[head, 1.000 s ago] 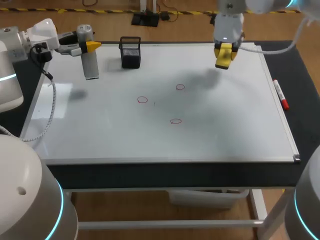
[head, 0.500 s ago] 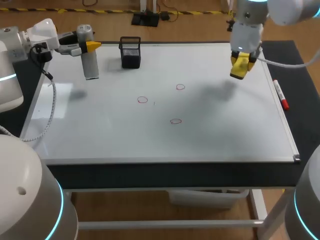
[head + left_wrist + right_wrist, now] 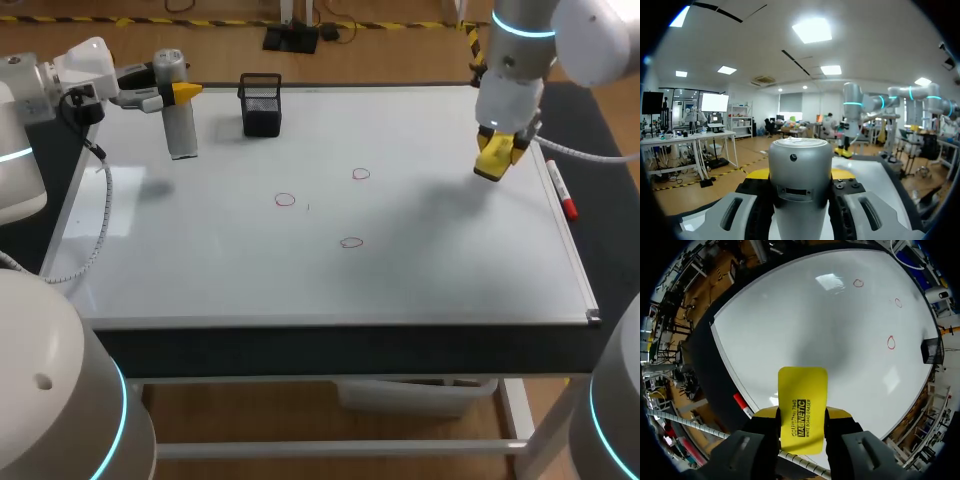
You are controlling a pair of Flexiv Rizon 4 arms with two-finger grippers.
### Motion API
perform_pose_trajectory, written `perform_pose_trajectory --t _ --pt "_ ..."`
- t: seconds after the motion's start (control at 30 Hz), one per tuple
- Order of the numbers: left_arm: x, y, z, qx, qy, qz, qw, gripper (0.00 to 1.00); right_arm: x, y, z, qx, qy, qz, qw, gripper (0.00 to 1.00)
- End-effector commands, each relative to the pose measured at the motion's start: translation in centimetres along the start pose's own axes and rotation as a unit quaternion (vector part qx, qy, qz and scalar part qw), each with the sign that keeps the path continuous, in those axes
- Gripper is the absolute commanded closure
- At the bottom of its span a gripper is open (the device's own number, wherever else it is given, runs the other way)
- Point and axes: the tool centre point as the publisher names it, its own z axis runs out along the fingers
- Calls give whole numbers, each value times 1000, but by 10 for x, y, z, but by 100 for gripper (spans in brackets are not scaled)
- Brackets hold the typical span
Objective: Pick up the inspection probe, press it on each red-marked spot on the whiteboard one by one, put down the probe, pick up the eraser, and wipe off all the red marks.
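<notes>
Looking down from the head view, where is the inspection probe [image 3: 178,120]?

Upper left of the frame. It is a grey cylinder held upright with its foot clear above the whiteboard [image 3: 300,290]. The left jaws pinch it near the top from two sides.

What is on the board?

A black mesh holder [image 3: 261,104] stands just right of the probe, apart from it. Mid-frame there is a left red circle [image 3: 285,200], an upper red circle [image 3: 361,174] and a lower red circle [image 3: 351,242]. A red marker [image 3: 560,190] lies along the right edge. The board rests on a dark desk [image 3: 610,250].

And the right arm [image 3: 520,60]?

It enters at the upper right. The right jaws point down, clamped on a yellow eraser [image 3: 495,160] that hangs over the board's right part. Its shadow falls to the lower left of it.

What does the left wrist view add?

The probe [image 3: 800,175] fills the gap between the jaws, and the dark pads [image 3: 760,210] press on its two sides. A strip of whiteboard shows beyond it.

And the right wrist view?

The eraser [image 3: 802,410] sticks out ahead of the jaws, gripped on both flanks. The whiteboard spreads out ahead, with the three circles far across it and the mesh holder [image 3: 930,351] beyond them. The marker [image 3: 742,404] lies beside the jaws at the board's edge.
</notes>
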Motion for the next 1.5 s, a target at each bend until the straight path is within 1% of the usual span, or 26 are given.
perform_pose_trajectory --t 0.03,1.0,1.27,1.33,1.5 --pt "1 0 1 1 -2 1 1000 100 7 -3 -2 -11 -13 4 1000 100" --pt "1 0 1 1 -2 1 1000 100 7 -3 -2 -11 -13 4 1000 100" --pt "33 3 12 28 40 4 999 100 7 -3 -2 -11 -13 4 1000 100" --pt "43 4 19 37 51 3 998 100 7 -3 -2 -11 -13 4 1000 100" --pt "71 11 42 39 87 5 995 100 7 -3 -2 -11 -13 4 1000 100"
